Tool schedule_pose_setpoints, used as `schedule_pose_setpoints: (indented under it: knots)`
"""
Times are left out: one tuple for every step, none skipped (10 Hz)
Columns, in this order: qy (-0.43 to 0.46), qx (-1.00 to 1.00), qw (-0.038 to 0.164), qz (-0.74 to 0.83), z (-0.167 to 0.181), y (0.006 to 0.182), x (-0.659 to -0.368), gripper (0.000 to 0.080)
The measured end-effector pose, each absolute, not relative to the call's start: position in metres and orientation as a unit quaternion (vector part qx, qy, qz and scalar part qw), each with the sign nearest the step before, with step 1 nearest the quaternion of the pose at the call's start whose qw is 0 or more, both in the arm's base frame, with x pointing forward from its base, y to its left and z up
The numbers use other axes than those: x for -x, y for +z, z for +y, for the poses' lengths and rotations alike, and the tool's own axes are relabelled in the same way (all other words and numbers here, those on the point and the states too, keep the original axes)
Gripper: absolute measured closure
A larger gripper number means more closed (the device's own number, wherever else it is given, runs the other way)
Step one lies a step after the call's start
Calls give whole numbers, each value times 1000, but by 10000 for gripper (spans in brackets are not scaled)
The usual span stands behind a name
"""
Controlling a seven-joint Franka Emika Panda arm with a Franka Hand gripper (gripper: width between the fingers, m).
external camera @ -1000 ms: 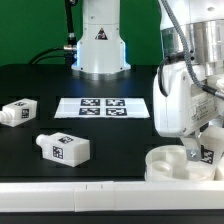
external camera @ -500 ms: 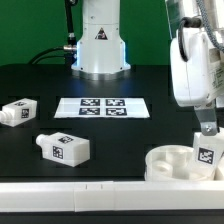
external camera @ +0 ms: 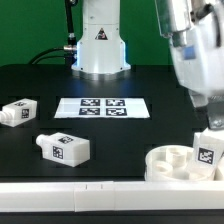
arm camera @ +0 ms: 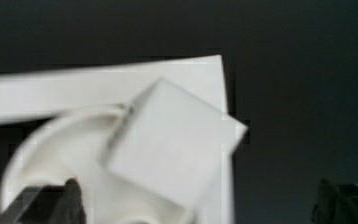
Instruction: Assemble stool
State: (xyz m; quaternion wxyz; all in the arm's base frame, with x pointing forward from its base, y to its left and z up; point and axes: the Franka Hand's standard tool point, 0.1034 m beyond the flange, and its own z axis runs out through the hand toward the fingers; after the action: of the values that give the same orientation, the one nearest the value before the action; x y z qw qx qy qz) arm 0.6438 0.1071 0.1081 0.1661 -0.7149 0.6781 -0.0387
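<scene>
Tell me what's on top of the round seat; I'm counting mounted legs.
One leg leans tilted on the seat, its tag facing the exterior camera. The leg's base sits behind the seat's raised rim, so the joint itself is hidden.

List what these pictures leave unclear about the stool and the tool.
Seat: exterior view, right side cut off by the picture's edge.
Leaning leg: its foot is hidden behind the seat's rim in the exterior view and blurred in the wrist view.
Tool: exterior view, fingertips smeared by motion blur.
</scene>
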Motion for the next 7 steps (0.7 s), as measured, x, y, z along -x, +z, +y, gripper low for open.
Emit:
schedule_pose_setpoints:
  knots:
    - [-41, 743, 162, 648, 107, 109, -643, 151]
    - [-46, 758, 159, 631, 106, 108, -643, 151]
    - [-53, 781, 154, 603, 105, 107, -643, 151]
    - [-61, 814, 145, 560, 104, 107, -643, 151]
    - [-64, 874, 120, 466, 109, 107, -643, 151]
    - [-61, 920, 103, 372, 115, 105, -643, 151]
    - [-38, 960, 90, 263, 120, 104, -644, 151]
